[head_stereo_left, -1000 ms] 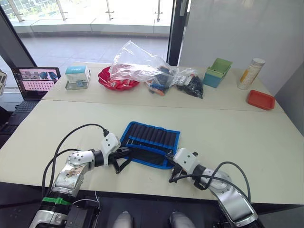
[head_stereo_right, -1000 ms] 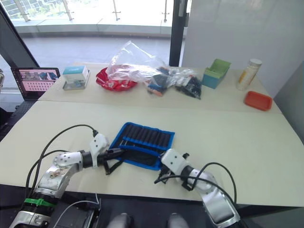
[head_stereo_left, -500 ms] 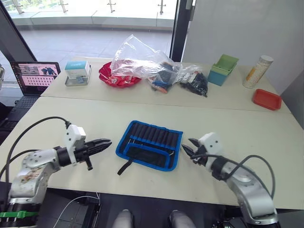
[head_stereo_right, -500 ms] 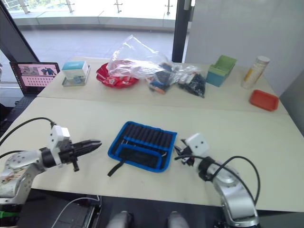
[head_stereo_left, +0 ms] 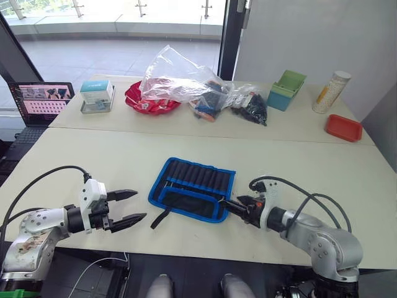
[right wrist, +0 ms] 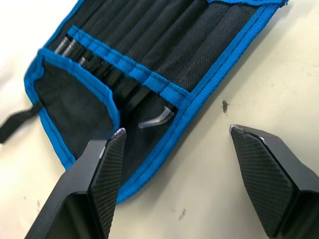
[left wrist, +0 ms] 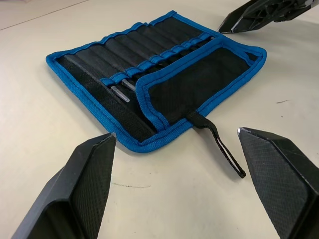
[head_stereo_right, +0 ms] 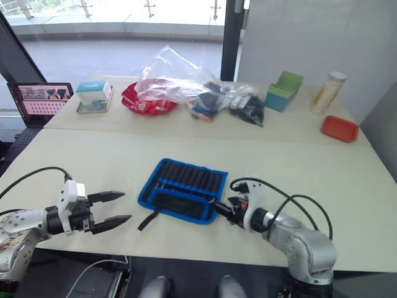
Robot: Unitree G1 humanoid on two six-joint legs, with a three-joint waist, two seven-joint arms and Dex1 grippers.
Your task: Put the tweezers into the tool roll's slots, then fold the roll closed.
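The tool roll (head_stereo_left: 192, 189), black with blue binding, lies spread out on the near table, its near flap folded up over the lower half. Its short strap (left wrist: 219, 149) trails onto the table. Tweezers sit in the slots (right wrist: 149, 64); silvery ends (left wrist: 120, 93) poke out beside the flap, and one bent end (right wrist: 155, 119) shows near the right edge. My left gripper (head_stereo_left: 127, 208) stands open a hand's width left of the roll, pointing at it. My right gripper (head_stereo_left: 231, 205) is open at the roll's right near corner, nothing between its fingers.
A laptop stands beyond the table's left edge; the far table holds a small teal box (head_stereo_left: 97, 96), a red bowl (head_stereo_left: 146, 102) under clear plastic bags (head_stereo_left: 186, 84), green bins (head_stereo_left: 288, 90), a bottle (head_stereo_left: 330, 92) and a red tray (head_stereo_left: 344, 127). The table's front edge runs just under both grippers.
Both grippers, shut at the roll's near edge a second ago, have let go, drawn sideways and opened. The right one has since come back to the roll's right corner.
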